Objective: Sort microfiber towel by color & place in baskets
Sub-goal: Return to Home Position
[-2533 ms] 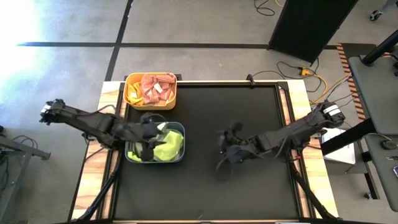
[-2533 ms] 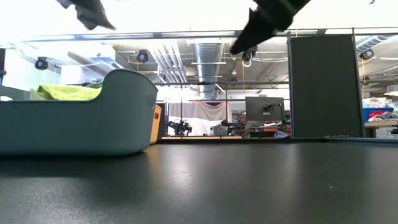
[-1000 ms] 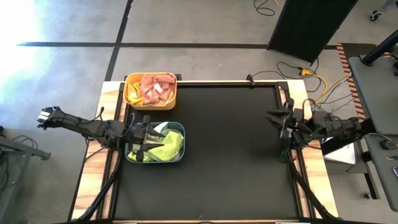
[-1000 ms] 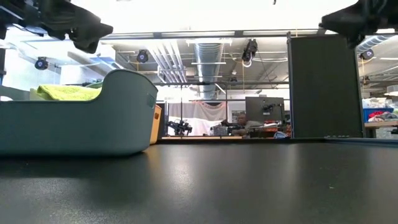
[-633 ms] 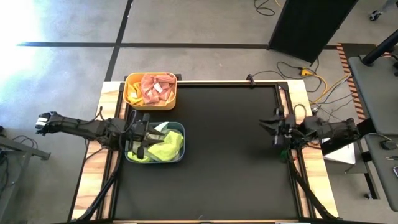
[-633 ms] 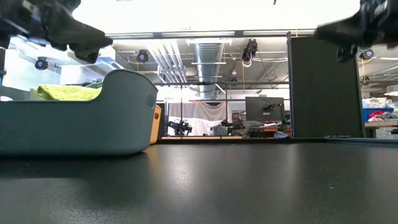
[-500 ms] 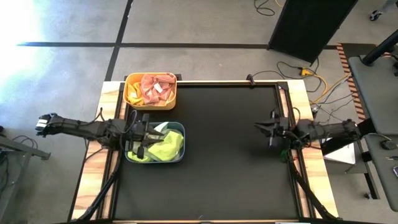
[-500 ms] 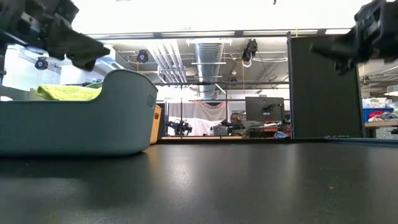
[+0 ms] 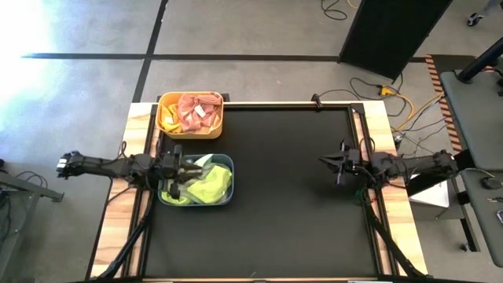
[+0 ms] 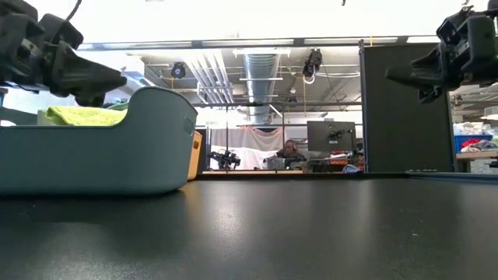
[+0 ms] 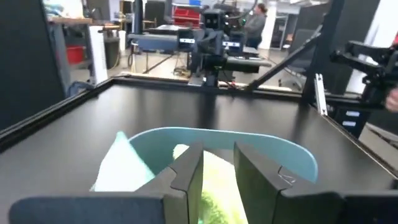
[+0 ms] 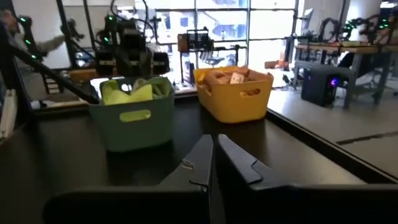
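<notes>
Bare black counter [image 9: 291, 228] is taking up the nearest stretch. Next back, the blue-grey basket [image 10: 93, 155] is sitting on the counter's left side, holding a green towel [image 9: 209, 187] bunched inside, with a pale cloth [image 11: 122, 165] lying against the towel's far-left side. The left pincer [image 11: 217, 147] is hovering just above this basket's left rim and pointing across it; its fingers are standing a little apart, the green towel is showing through the gap, and nothing is gripped. At the same depth, the right pincer [image 12: 214, 140] is hanging above the counter near its right edge, well apart from both baskets and pointing towards them. Its fingers are lying almost together with only a thin seam between them, and they are holding nothing. Farther back, the yellow-orange basket [image 9: 189, 135] is sitting at the counter's far-left corner, just beyond the blue-grey one, with pink towels [image 9: 192, 108] heaped in it. Beyond the counter, a person [image 10: 289, 148] is sitting among desks and monitors in the room.
</notes>
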Robot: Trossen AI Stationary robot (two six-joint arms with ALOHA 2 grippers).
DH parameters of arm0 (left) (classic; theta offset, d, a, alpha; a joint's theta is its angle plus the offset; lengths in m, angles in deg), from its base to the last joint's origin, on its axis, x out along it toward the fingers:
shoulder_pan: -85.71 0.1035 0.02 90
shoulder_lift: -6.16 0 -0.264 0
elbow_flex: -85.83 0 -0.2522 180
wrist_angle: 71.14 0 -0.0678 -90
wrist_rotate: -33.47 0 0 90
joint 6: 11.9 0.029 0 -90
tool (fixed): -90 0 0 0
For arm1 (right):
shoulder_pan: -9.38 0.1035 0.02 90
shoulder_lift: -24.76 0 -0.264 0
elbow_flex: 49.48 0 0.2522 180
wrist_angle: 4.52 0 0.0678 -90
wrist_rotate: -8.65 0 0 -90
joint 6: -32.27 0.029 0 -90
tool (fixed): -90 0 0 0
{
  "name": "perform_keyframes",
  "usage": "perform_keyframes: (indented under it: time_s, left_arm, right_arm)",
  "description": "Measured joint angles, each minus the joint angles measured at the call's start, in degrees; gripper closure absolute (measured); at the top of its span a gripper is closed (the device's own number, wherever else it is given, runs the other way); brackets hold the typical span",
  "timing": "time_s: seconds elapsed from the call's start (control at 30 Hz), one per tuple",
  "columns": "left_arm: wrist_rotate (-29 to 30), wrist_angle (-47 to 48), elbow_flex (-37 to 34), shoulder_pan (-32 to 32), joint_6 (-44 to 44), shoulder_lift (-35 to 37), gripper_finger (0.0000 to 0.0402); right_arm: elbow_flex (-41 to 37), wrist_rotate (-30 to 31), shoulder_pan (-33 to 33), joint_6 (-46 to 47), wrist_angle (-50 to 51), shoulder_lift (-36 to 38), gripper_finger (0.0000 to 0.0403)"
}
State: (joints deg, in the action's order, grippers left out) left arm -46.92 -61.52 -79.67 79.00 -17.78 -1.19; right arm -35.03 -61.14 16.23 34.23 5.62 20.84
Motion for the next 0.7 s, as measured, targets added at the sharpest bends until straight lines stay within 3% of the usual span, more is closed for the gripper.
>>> perform_keyframes:
  time_s: [0.27, 0.47, 0.7]
  left_arm:
    - [-4.0, 2.0, -0.2, 0.0, 3.7, 7.3, 0.0327]
    - [-6.9, 2.7, -0.2, 0.0, 4.5, 6.6, 0.0327]
    - [-6.0, 3.1, 0.1, 0.0, 5.4, 5.5, 0.0327]
  right_arm:
    - [0.0, 0.8, 0.0, 1.4, 0.1, -4.5, 0.039]
    - [0.0, 0.8, 0.0, 3.7, 0.2, -8.9, 0.0388]
    - [-0.1, 0.8, 0.0, 5.5, -1.8, -12.3, 0.039]
